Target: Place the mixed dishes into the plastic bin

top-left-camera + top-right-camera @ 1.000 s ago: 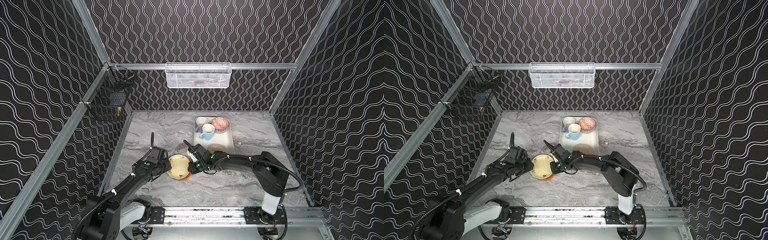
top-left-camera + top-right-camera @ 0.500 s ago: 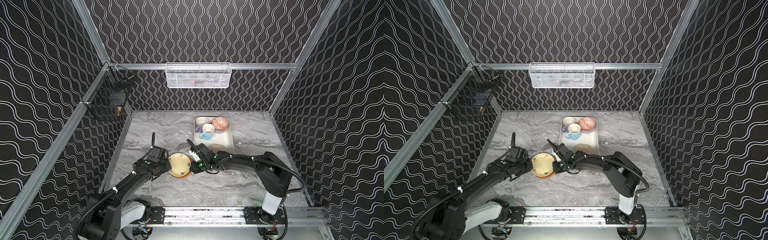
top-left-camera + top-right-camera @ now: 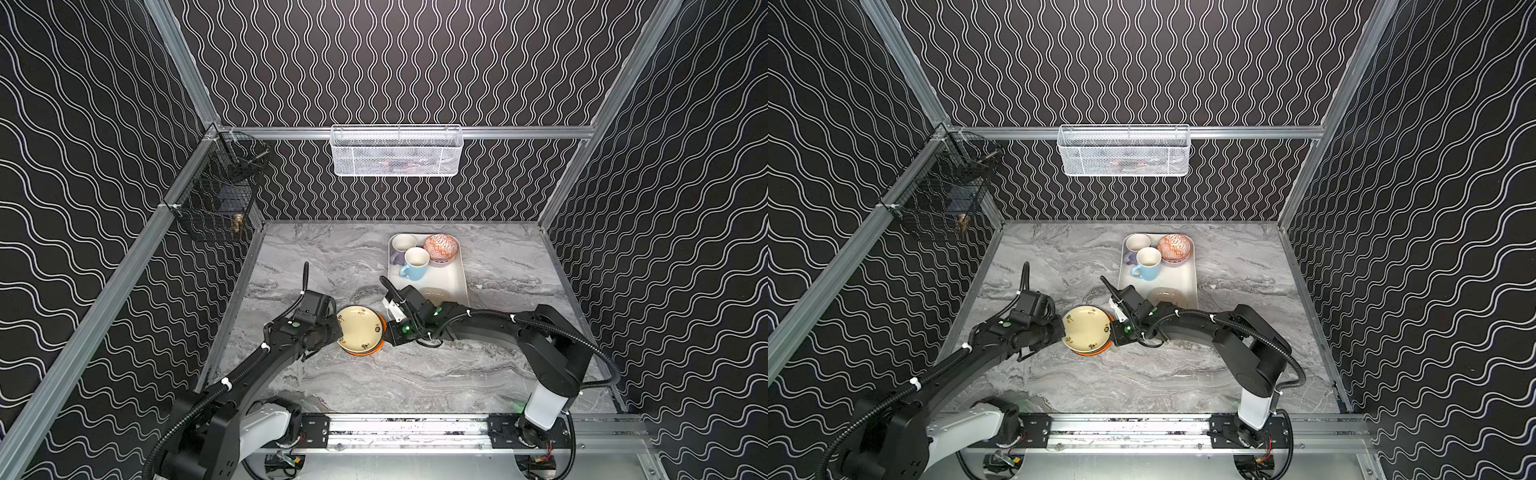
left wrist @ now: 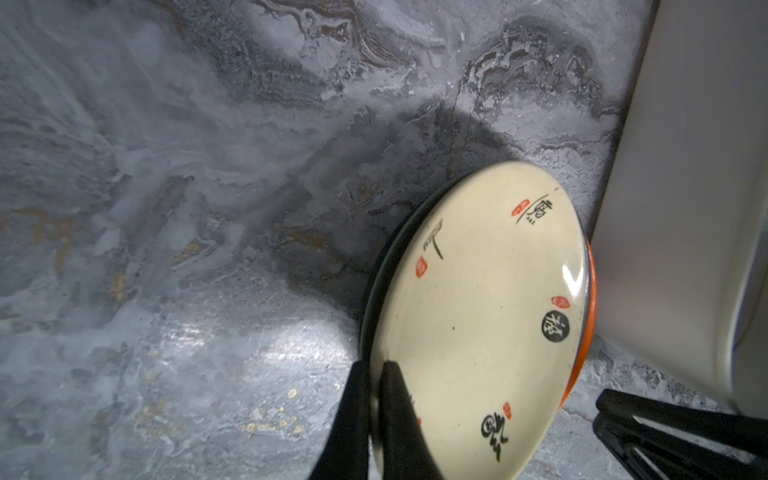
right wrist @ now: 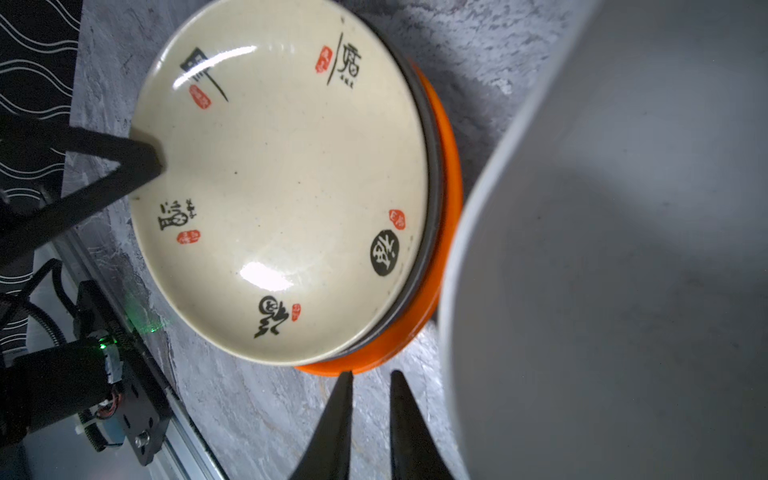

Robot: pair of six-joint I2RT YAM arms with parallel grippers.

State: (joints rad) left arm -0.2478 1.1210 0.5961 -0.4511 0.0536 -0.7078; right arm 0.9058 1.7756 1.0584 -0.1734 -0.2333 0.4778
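Grasp step: left pincer (image 4: 374, 368) clamped on pale yellow plate (image 4: 478, 311) rim. Right pincer (image 5: 371, 376) slightly apart, empty, just beside orange plate (image 5: 449, 187) beneath. Next likely: lift clear, carry into plastic bin (image 5: 602, 249) beside right pincer.

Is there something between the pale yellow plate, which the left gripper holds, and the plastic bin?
Yes: the right gripper sits between the pale yellow plate and the plastic bin, and its arm covers the bin's near edge in both top views.
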